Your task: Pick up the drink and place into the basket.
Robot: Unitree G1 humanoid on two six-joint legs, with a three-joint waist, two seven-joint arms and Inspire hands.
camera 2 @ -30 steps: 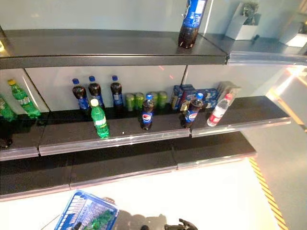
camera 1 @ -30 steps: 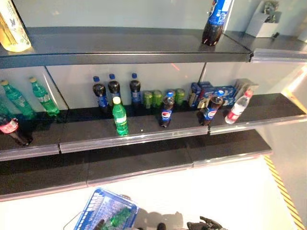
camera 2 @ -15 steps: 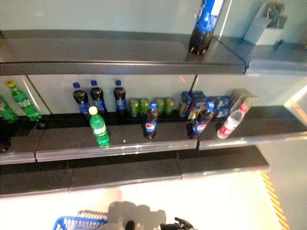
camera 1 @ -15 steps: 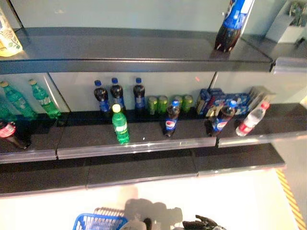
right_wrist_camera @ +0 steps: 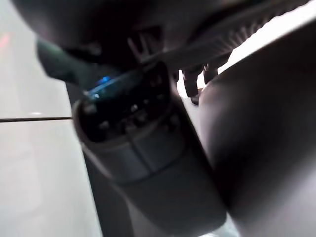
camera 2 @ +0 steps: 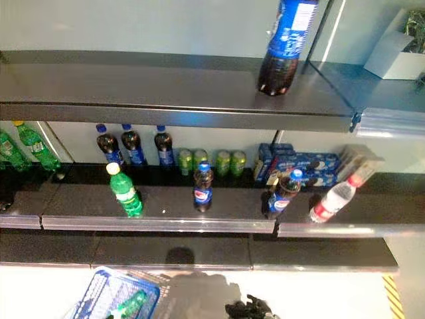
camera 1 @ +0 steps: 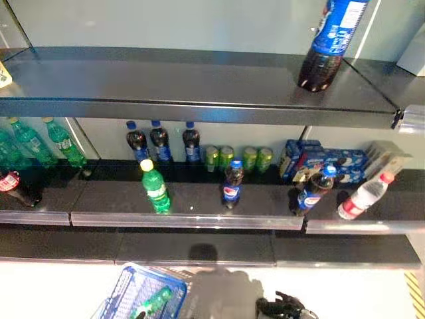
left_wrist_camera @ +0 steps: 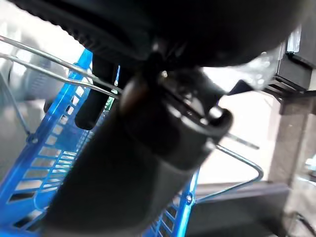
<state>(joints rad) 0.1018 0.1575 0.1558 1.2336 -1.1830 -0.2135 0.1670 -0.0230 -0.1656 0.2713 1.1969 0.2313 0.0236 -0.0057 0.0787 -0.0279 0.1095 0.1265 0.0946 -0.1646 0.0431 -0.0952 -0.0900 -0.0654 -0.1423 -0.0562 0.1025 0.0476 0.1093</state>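
Note:
The blue basket [camera 1: 136, 296] hangs low at the left with a green bottle [camera 1: 154, 302] lying in it. My left hand [left_wrist_camera: 148, 128] is shut on its thin wire handles [left_wrist_camera: 54, 66]. My right hand [camera 1: 282, 307] hangs low at the right, relaxed and empty, apart from the shelves. On the middle shelf [camera 1: 199, 216] a green bottle [camera 1: 155, 189] stands near the front, with a cola bottle [camera 1: 232, 186] to its right, another cola bottle [camera 1: 313, 193] further right, and a leaning water bottle [camera 1: 362, 198].
Cola bottles [camera 1: 163, 141], green cans [camera 1: 238, 158] and blue boxes [camera 1: 325, 159] stand at the shelf's back. Green bottles [camera 1: 40, 141] and a red-labelled bottle [camera 1: 13, 186] are at the left. A large cola bottle [camera 1: 329, 40] stands on the top shelf. A lower shelf [camera 1: 199, 247] juts out below.
The camera has moved, so the shelves sit differently in the picture. The blue basket shows higher at the lower left than half a second ago. The right hand stays low.

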